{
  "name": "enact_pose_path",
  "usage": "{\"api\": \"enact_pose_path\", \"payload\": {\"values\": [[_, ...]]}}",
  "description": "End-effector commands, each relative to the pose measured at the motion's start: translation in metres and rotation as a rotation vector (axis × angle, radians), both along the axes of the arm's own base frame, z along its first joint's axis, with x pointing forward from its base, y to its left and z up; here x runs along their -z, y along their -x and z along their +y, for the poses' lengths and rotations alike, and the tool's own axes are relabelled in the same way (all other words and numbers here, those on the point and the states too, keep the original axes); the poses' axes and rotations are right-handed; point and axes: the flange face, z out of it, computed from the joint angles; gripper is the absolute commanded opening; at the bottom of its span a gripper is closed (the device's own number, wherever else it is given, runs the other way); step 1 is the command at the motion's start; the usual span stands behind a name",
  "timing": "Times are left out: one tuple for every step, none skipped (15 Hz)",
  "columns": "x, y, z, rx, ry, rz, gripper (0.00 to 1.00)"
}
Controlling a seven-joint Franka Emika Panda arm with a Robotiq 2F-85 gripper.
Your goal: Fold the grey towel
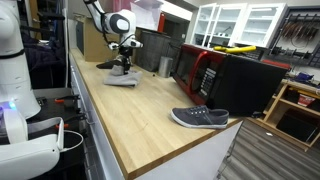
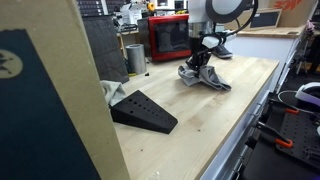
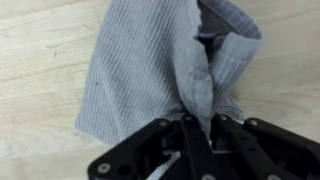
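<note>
Grey towel on wood counter, fingers pinching its raised fold, pinch clear only in wrist view

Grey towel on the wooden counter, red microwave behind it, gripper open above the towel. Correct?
Not quite. The gripper isn't open: the wrist view shows it shut on a raised fold of the grey towel. The rest holds: the towel is on the wooden counter, with the red microwave behind it.
</note>
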Motion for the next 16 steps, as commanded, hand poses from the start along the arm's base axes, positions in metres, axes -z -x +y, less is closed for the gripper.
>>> {"api": "enact_pose_path", "payload": {"values": [[-0.004, -0.041, -0.005, 0.119, -0.091, -0.028, 0.39], [-0.008, -0.049, -0.008, 0.141, -0.116, -0.046, 0.44], [-0.012, -0.056, -0.011, 0.159, -0.139, -0.066, 0.52], [-0.019, -0.062, -0.013, 0.172, -0.172, -0.097, 0.59], [-0.026, -0.066, -0.015, 0.186, -0.199, -0.126, 0.66], [-0.036, -0.069, -0.017, 0.191, -0.226, -0.166, 0.74], [-0.044, -0.071, -0.019, 0.193, -0.246, -0.194, 0.81], [-0.051, -0.071, -0.020, 0.190, -0.265, -0.212, 0.89], [-0.056, -0.071, -0.021, 0.186, -0.282, -0.221, 0.96], [-0.060, -0.067, -0.021, 0.176, -0.303, -0.213, 1.00], [-0.063, -0.061, -0.021, 0.159, -0.317, -0.196, 1.00], [-0.065, -0.057, -0.022, 0.141, -0.333, -0.178, 1.00], [-0.062, -0.052, -0.026, 0.141, -0.338, -0.162, 1.00], [-0.060, -0.049, -0.030, 0.140, -0.340, -0.144, 1.00], [-0.055, -0.045, -0.037, 0.154, -0.331, -0.131, 1.00], [-0.050, -0.040, -0.047, 0.181, -0.327, -0.115, 1.00]]}}
